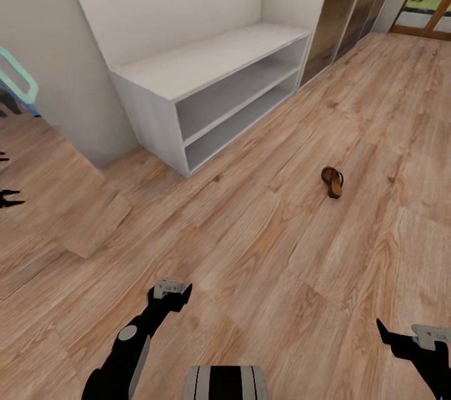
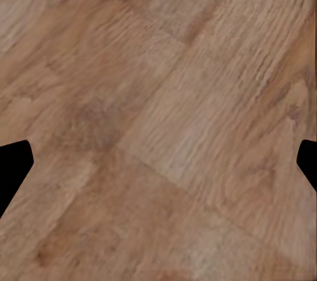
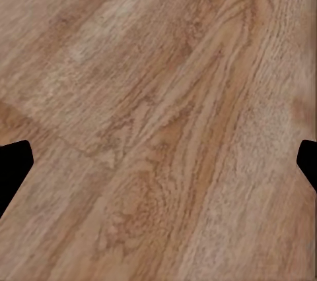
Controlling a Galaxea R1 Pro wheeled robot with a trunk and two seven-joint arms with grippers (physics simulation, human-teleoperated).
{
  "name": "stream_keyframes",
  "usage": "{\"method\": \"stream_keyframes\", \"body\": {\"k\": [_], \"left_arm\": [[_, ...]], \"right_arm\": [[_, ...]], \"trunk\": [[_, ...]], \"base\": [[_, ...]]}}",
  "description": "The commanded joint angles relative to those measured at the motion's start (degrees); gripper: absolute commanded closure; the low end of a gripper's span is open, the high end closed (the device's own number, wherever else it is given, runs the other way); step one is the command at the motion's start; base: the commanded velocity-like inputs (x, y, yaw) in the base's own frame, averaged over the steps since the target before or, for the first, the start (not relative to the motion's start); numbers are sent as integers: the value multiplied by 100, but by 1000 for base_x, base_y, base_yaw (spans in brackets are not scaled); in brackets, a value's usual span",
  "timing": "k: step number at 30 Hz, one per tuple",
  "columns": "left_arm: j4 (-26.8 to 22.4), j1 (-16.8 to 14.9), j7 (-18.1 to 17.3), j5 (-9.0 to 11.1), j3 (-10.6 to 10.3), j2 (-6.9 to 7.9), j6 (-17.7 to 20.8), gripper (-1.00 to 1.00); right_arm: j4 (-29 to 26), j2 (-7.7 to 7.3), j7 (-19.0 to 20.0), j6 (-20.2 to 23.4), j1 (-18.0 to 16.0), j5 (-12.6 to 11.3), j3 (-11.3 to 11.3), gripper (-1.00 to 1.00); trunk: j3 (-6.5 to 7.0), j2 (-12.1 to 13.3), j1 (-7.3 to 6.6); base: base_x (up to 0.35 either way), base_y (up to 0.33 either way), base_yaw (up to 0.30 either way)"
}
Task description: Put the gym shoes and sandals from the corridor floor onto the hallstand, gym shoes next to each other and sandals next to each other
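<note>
The corridor floor [image 1: 300, 275] is taking up most of the head view, its light wood-grain planks running bare except for one small item. Against the white wall, the hallstand [image 1: 188, 65] is standing with its flat top and both open shelf levels empty — nothing has been placed on it yet, so the task is judged to be near its start. Its open shelves are facing out toward the floor, which is likely why the robot is standing off at an angle with a clear line to them.

Beside the rack a mirrored sliding door [image 1: 351, 5] is reflecting the room, and a teal-framed object [image 1: 19, 77] is peeking in at the far left edge (too cropped to name).

One sandal [image 1: 332, 181] is lying on the floor, well apart from the rack and ahead of the robot's right side, tan footbed showing. The other sandal and the gym shoes are not identifiable here.

The left gripper [image 1: 170, 292] and right gripper [image 1: 410, 338] are hanging low near the robot's trunk — a carried, travelling posture by the look of it. Both wrist views are showing the fingers [image 2: 13, 169] spread wide at the picture's edges over bare planks, holding nothing; the same goes for the right fingers [image 3: 13, 169].

No brands, labels or writing are readable anywhere.
</note>
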Motion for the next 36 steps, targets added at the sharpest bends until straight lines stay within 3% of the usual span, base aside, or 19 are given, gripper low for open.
{"method": "stream_keyframes", "body": {"k": [1, 7, 21, 36], "left_arm": [[4, 1, 15, 52, -7, -11, 4, -100], [29, 5, 35, 188, -50, -41, 28, -100], [254, 11, 84, 299, -60, -46, 0, -100], [315, 12, 228, 323, -71, -82, -23, -100]], "right_arm": [[1, -1, 9, 0, 0, -2, -1, -100], [16, -3, 127, -1, 0, 4, 1, -100], [18, -4, 267, 2, 0, -2, -3, -100], [15, -4, 282, 7, 0, -4, -5, -100]], "trunk": [[0, 0, 0], [0, 0, 0], [0, 0, 0], [0, 0, 0]], "base": [[203, -192, 0], [147, -136, 0], [33, -46, 0], [77, -243, -1]]}}
